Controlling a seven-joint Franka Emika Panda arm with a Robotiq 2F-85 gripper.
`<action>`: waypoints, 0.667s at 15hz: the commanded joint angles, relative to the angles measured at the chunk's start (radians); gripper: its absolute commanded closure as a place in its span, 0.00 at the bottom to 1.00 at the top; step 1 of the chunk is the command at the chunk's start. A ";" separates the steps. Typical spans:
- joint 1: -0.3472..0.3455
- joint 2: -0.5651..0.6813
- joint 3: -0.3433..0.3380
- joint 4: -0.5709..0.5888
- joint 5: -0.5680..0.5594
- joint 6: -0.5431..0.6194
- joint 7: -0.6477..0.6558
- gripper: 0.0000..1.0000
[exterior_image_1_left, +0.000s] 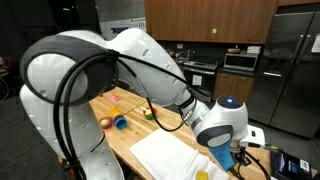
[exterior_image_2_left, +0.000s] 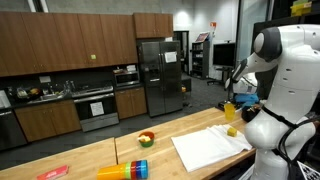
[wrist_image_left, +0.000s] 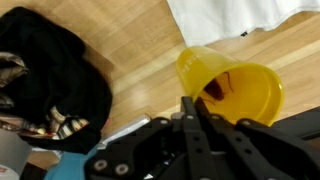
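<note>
A yellow cup (wrist_image_left: 235, 85) is held in my gripper above the wooden table, with something reddish-brown inside it. In the wrist view my gripper (wrist_image_left: 193, 102) has its two fingers pressed together on the cup's near rim. The cup also shows in an exterior view (exterior_image_2_left: 231, 112), by the table's end next to the robot's white arm. In an exterior view the gripper (exterior_image_1_left: 226, 152) is low over the table's near end and the cup is mostly hidden behind it.
A white cloth (wrist_image_left: 240, 20) lies just beyond the cup and shows in both exterior views (exterior_image_2_left: 210, 148) (exterior_image_1_left: 170, 155). A black bundle (wrist_image_left: 50, 80) lies beside the cup. Farther along are stacked coloured cups (exterior_image_2_left: 125, 170) and a small bowl (exterior_image_2_left: 146, 138).
</note>
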 joint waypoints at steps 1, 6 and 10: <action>-0.053 0.046 -0.006 0.046 -0.034 -0.058 0.131 0.99; -0.115 0.093 -0.019 0.105 -0.205 -0.189 0.381 0.99; -0.112 0.097 -0.038 0.120 -0.179 -0.269 0.416 0.99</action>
